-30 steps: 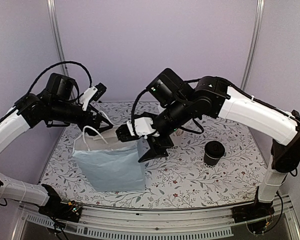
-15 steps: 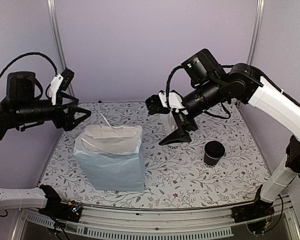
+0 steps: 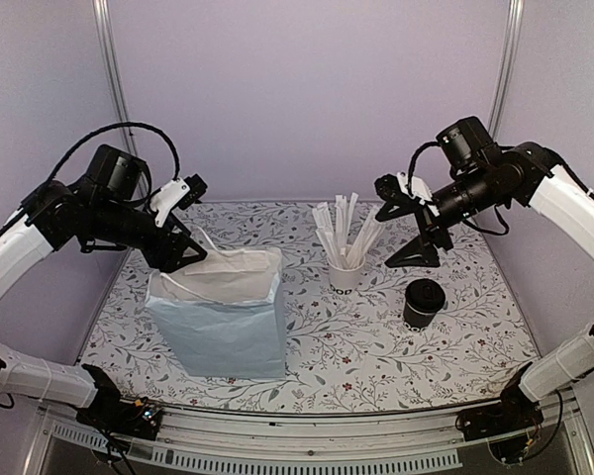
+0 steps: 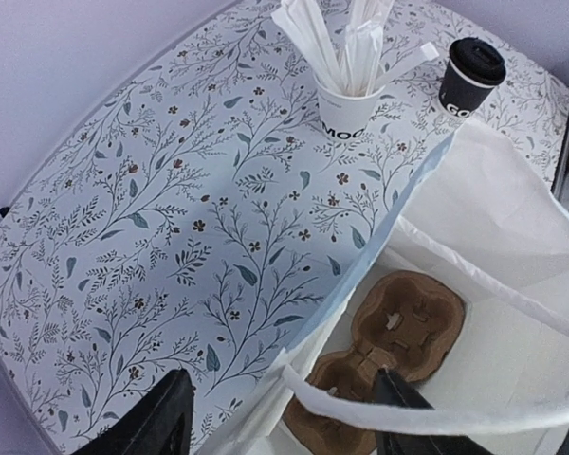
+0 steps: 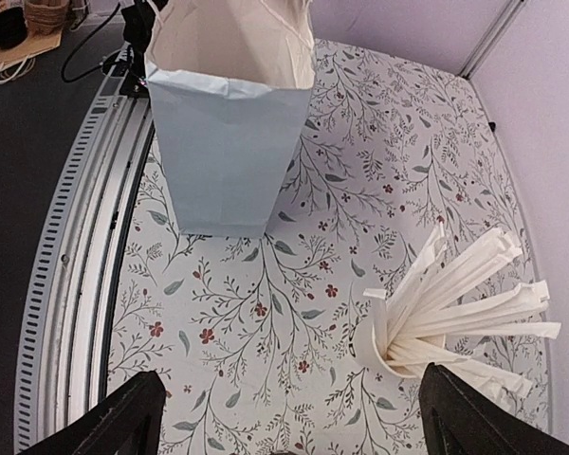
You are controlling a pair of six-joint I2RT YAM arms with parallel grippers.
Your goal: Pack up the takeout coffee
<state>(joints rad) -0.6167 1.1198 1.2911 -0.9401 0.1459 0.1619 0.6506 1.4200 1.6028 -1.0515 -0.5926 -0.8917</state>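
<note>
The takeout coffee is a small black cup with a dark lid, upright on the table's right side; the left wrist view shows the coffee beyond the bag. My right gripper hangs open above and behind it, holding nothing; its fingers frame tablecloth, with a cup of white sticks near the right finger. A pale blue paper bag stands open at the left with a brown cardboard cup carrier on its bottom. My left gripper is open over the bag's left rim, and a white handle strip crosses between its fingers.
A white paper cup full of tall white wrapped sticks stands between the bag and the coffee. A metal rail runs along the table's near edge. Purple walls close in the back and sides.
My right arm has swung right, away from the bag, and uncovered the stick cup. My left arm went out left, then came back down to the bag's left rim.
</note>
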